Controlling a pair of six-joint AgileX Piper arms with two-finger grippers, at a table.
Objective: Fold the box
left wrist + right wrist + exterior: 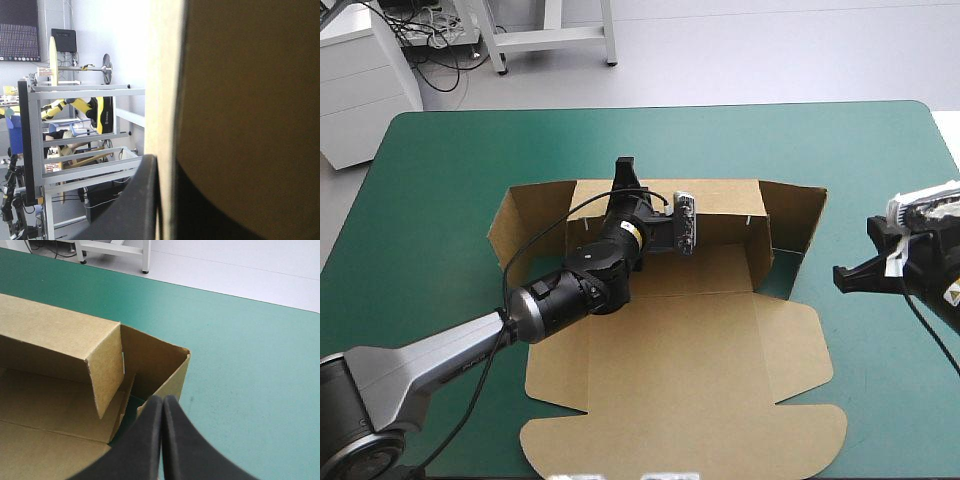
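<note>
Lying nearest the robot, the lid point(680, 440) of the brown box point(700, 340) is flat on the teal-green surface point(430, 170), its rounded corners toward the near edge. A side flap point(798, 345) lies flat to the right of the panel just beyond the lid. Beyond that comes the box's base point(705, 270).

The left arm point(570, 290) comes in from the near left and stretches across the board. It hides the left part of the base and the middle of the far wall point(720, 200). That wall stands raised along the far side of the base. The left jaws are clamped on its top edge. In the left wrist view one black finger point(142, 200) presses against one side of the board's pale edge. The brown sheet fills the other half of that view and blocks whatever lies beyond it.

At the wall's two ends, a left end flap point(525, 215) and a right end flap point(798, 215) stand up and splay outward.

The right jaws are closed on nothing. Their black fingers point(150, 440) meet in one pointed arch above the bare cover, just beside the box's right end and apart from the board. Ahead of them, the right wrist view shows the right end flap meeting the far wall at a corner. A shorter inner flap point(105, 375) hangs inside that corner. A sliver of teal-green shows below it.

Farther out, the cover runs bare to the far edge.
</note>
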